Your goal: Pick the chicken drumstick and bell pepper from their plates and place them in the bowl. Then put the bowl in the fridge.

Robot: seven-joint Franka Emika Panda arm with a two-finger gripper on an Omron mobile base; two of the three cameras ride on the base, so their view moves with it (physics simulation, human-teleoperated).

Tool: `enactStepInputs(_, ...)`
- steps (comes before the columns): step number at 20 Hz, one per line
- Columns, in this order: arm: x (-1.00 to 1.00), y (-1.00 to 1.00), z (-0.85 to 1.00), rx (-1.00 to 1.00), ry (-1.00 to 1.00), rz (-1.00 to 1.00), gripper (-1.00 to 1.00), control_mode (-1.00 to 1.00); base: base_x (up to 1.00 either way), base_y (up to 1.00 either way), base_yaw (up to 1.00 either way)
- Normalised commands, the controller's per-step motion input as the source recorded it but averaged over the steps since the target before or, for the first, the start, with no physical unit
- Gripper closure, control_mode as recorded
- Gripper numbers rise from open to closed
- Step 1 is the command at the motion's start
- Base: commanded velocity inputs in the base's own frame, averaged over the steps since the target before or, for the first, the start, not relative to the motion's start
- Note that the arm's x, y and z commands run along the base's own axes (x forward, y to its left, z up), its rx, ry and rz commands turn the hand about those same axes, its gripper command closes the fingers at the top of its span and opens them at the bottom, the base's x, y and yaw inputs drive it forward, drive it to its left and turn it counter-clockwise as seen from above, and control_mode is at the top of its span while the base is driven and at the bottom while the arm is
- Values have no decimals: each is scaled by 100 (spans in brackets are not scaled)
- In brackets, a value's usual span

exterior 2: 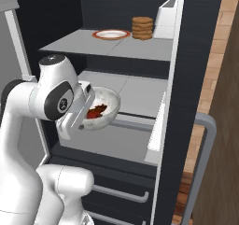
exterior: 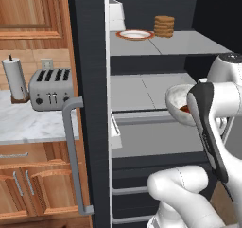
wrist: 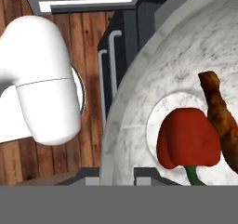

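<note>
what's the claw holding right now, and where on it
The claw is shut on the bowl, gripping its rim; the bell pepper and chicken drumstick lie inside.

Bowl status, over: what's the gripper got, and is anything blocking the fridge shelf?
Gripper shut on bowl rim. Bell pepper and chicken drumstick inside. Bowl held at the open fridge, in front of the lower shelf. Nothing in the way there.

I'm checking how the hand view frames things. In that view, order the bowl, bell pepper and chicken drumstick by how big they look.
1. bowl, by far the largest.
2. bell pepper.
3. chicken drumstick, though the frame edge cuts it off, so ranks 2 and 3 are unsure.
</note>
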Motion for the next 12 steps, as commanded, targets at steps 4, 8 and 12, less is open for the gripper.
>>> enactStepInputs(4, 31, 26, 6, -2, -11, 4, 100, -100, 0, 0, 0)
enactStepInputs(8, 36, 18, 1, 0, -10, 14, 100, -100, 0, 0, 0)
enactStepInputs(12, 32, 15, 0, 0, -4, 16, 100, -100, 0, 0, 0)
